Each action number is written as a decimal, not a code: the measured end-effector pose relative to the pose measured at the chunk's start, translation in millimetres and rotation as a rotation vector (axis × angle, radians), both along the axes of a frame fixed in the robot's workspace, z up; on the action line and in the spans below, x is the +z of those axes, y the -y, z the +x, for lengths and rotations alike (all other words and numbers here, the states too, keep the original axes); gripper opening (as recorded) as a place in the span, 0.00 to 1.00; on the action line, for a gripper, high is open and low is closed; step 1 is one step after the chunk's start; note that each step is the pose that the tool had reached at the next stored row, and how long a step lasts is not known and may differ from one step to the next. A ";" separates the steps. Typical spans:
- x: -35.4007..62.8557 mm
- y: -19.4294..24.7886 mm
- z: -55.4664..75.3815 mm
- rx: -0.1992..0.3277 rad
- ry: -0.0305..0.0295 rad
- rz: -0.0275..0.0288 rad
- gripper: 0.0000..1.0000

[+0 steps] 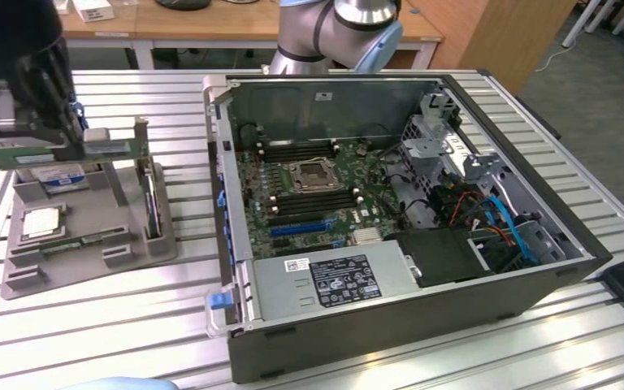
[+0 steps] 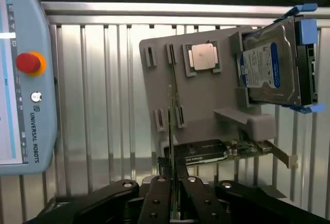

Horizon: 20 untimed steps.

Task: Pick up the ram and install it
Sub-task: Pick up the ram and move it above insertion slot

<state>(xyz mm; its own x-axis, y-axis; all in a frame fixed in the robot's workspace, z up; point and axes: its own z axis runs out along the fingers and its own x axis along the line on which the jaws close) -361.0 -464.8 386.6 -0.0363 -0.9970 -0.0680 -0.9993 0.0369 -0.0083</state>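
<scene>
The claw is nearly shut, pinching the ram, which is seen edge-on over the tray. Past the tray's rim, a strip of slatted table separates it from the open case on the exterior view's right.

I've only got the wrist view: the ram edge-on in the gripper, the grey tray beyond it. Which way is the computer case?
Observer: The open computer case stands to the exterior view's right of the grey tray, on the same slatted table.
Operator: How does the ram sit from over there?
Observer: The ram lies level in the gripper, lifted above the tray's hard drive end.
Operator: Any sticks already in the board?
Observer: I see none; the dark memory slots flanking the CPU socket look empty.
</scene>
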 end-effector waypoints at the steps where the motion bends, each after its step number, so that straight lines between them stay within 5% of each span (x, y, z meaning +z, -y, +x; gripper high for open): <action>1: 0.7 0.0 3.4 0.000 -0.0001 0.0001 0.14; 20: 9.3 0.1 70.4 0.000 -0.0070 0.0000 0.14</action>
<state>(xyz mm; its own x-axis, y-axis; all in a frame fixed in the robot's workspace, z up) -290.7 -464.9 395.9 -0.0366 -0.9970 -0.0677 -0.9993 0.0368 -0.0014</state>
